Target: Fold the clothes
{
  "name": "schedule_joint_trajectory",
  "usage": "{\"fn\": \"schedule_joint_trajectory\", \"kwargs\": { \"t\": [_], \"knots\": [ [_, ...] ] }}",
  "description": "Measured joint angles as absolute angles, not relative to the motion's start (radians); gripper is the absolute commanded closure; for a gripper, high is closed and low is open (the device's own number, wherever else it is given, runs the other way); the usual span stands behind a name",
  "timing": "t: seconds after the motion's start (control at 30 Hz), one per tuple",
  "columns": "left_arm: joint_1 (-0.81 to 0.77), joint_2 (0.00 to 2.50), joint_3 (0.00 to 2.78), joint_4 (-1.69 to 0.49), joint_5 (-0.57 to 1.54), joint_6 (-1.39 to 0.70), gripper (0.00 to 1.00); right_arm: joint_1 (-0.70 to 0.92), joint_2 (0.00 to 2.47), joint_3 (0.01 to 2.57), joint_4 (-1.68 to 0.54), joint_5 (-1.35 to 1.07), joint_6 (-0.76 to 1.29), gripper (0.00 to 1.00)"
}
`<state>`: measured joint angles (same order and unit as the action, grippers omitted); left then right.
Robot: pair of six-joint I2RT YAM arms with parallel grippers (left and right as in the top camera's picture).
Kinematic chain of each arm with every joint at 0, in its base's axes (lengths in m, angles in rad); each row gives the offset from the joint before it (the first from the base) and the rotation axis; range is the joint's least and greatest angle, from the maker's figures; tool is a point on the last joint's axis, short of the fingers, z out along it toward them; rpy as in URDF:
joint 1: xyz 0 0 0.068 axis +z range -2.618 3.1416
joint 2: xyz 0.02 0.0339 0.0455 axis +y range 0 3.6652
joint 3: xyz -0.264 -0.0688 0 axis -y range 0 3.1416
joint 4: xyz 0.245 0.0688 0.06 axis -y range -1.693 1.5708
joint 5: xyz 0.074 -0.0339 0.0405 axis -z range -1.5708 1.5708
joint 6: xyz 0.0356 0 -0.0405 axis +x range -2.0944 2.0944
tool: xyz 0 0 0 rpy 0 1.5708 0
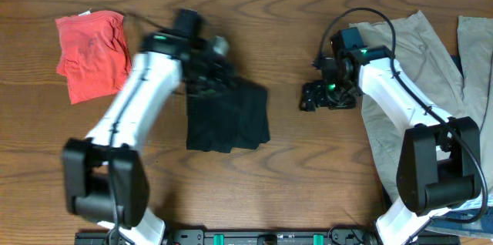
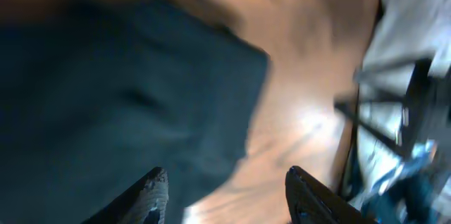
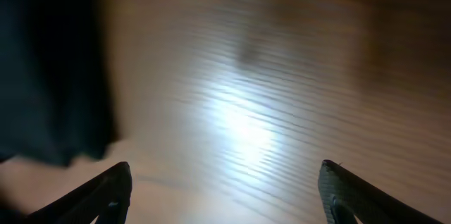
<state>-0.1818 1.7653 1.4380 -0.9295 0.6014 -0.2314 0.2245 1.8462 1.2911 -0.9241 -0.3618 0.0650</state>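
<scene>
Black garment (image 1: pixel 229 118) looks folded, red cloth (image 1: pixel 92 52) too; khaki trousers (image 1: pixel 427 52) lie unfolded, left to do. Left gripper (image 2: pixel 224 182) and right gripper (image 3: pixel 225 173) both gape, empty.

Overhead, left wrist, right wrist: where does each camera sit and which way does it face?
Overhead: above the table, looking down; left arm and right arm show.
Left wrist: on the left arm, facing down past its open left gripper at the black garment.
Right wrist: low over the table, right gripper open, black garment at left.
Shared: the black garment.
</scene>
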Motion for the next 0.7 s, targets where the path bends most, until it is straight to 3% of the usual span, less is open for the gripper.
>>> {"fn": "schedule_joint_trajectory", "kwargs": {
  "t": [0.2,0.47,0.7],
  "knots": [
    [0.025,1.750,1.437,-0.932,0.523,-0.215,0.27,0.321,1.846,1.291,-0.849,-0.522,0.006,0.16],
    [0.038,1.788,1.370,-0.944,0.497,-0.164,0.10,0.465,1.846,1.286,-0.765,-0.461,0.065,0.09],
    [0.037,1.907,1.317,-0.894,0.490,-0.129,0.07,0.517,1.846,1.273,-0.683,-0.411,0.102,0.13]
  ]
}}
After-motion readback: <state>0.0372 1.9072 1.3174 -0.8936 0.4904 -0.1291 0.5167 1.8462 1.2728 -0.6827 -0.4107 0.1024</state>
